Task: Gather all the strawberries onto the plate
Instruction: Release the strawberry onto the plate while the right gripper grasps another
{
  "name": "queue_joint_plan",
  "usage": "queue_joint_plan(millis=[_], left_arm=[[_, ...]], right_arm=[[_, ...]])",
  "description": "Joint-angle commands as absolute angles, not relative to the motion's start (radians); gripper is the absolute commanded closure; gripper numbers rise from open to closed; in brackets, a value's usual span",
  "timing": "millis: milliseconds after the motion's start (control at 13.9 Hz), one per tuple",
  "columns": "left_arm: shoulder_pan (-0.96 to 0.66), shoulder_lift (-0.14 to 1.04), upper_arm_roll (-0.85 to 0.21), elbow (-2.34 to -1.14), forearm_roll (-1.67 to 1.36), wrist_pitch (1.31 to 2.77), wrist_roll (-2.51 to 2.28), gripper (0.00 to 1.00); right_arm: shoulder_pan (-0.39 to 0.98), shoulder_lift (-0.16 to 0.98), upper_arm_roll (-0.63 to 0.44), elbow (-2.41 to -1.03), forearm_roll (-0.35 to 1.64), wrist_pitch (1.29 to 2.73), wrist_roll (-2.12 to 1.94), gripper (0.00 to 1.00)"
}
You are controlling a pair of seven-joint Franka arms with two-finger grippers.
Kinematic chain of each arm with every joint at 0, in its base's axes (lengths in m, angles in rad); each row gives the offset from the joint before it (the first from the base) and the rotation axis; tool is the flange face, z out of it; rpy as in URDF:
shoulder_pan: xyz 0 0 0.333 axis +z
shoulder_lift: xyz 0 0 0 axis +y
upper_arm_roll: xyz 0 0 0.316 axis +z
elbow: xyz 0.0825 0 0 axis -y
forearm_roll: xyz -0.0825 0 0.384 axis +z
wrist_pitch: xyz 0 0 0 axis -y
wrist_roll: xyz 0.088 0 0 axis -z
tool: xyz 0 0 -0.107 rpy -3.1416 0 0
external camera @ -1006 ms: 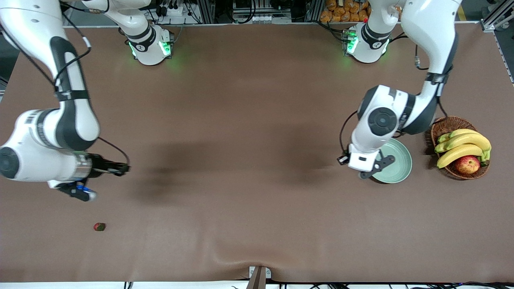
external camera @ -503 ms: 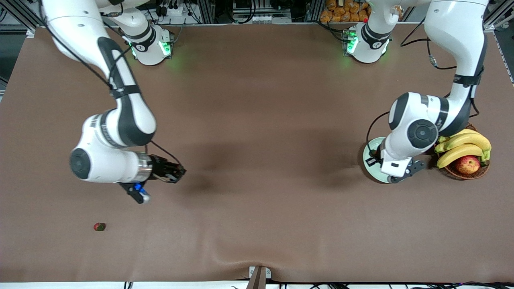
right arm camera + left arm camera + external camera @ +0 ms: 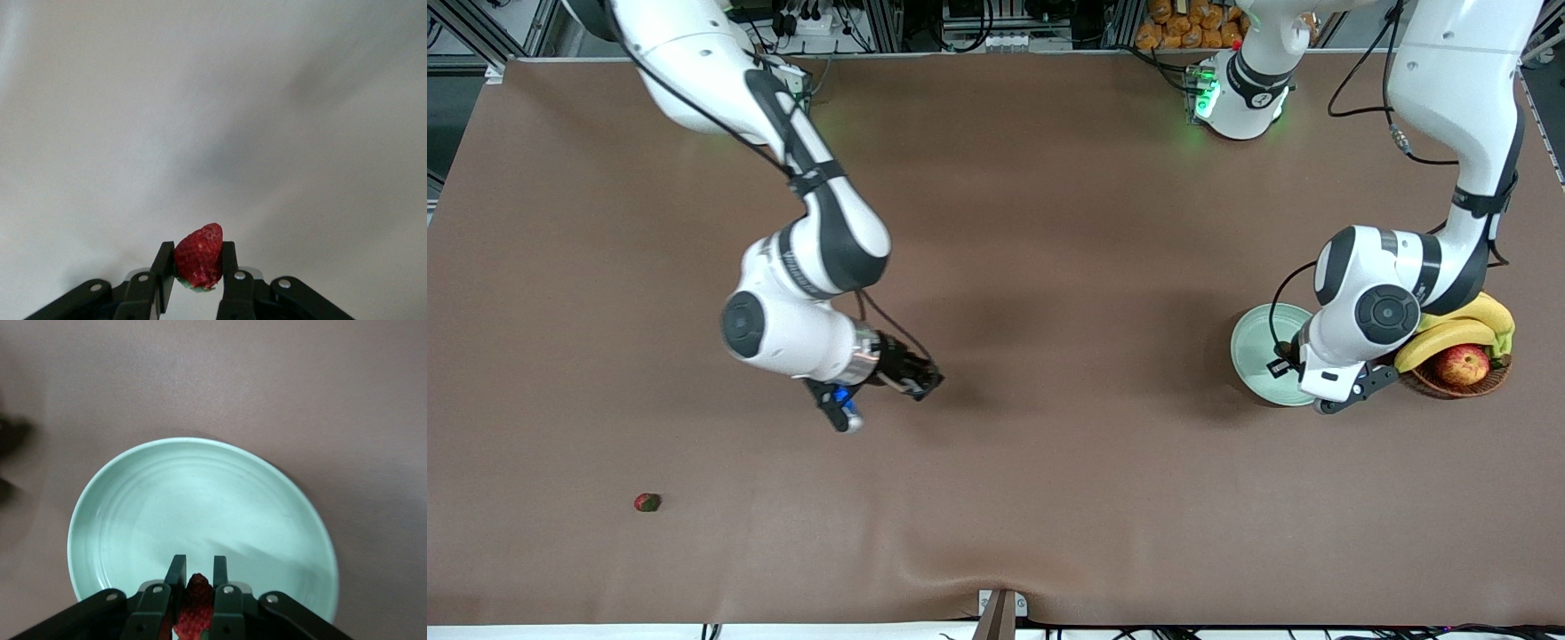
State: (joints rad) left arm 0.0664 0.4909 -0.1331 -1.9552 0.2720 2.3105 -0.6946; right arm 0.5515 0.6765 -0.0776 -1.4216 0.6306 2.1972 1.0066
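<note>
My right gripper is over the middle of the table, shut on a red strawberry with a green cap; its own wrist view shows the gripper too. My left gripper is shut on a second strawberry and hangs over the pale mint-green plate, above the rim. In the front view the plate shows partly under the left arm and looks bare. A third strawberry lies on the table toward the right arm's end, near the front camera.
A brown wicker basket with bananas and a red-yellow apple stands beside the plate, at the left arm's end. The brown mat has a wrinkle at its front edge.
My right arm has swung from its end of the table toward the middle, carrying its strawberry. My left arm has shifted over the plate toward the basket.
</note>
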Motion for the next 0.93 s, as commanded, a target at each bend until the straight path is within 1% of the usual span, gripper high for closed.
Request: queue_joint_plan(millis=[0,72,216,431,575,719,791,863], left_arm=[[0.093,0.485,-0.143,-1.968,0.298,2.326,-0.641,0.92],[0.094,0.486,-0.143,-1.967,0.296,2.326,-0.621,0.69],[0.104,0.470,-0.144,-1.965,0.296,2.322,-0.620,0.00],[0.109,0.391,-0.147,-1.956,0.282,2.290,-0.614,0.00],[0.107,0.379,-0.164,-1.956,0.273,2.270,-0.617,0.00],[0.107,0.368,-0.181,-1.954,0.189,2.260,-0.623,0.00],[0.101,0.368,-0.184,-1.951,0.157,2.258,-0.623,0.00],[0.097,0.373,-0.192,-1.941,0.140,2.258,-0.626,0.00]], right_arm=[[0.618,0.738,-0.083,-1.368,0.699,2.291,1.086,1.00],[0.646,0.755,-0.069,-1.367,0.722,2.343,1.104,1.00],[0.689,0.787,-0.054,-1.365,0.742,2.442,1.143,1.00],[0.758,0.873,-0.048,-1.316,0.742,2.546,1.219,1.00],[0.808,0.923,-0.048,-1.305,0.742,2.643,1.242,1.00],[0.836,0.945,-0.048,-1.305,0.742,2.674,1.247,1.00],[0.839,0.946,-0.048,-1.305,0.742,2.675,1.259,0.95],[0.854,0.950,-0.048,-1.305,0.741,2.677,1.264,0.71]])
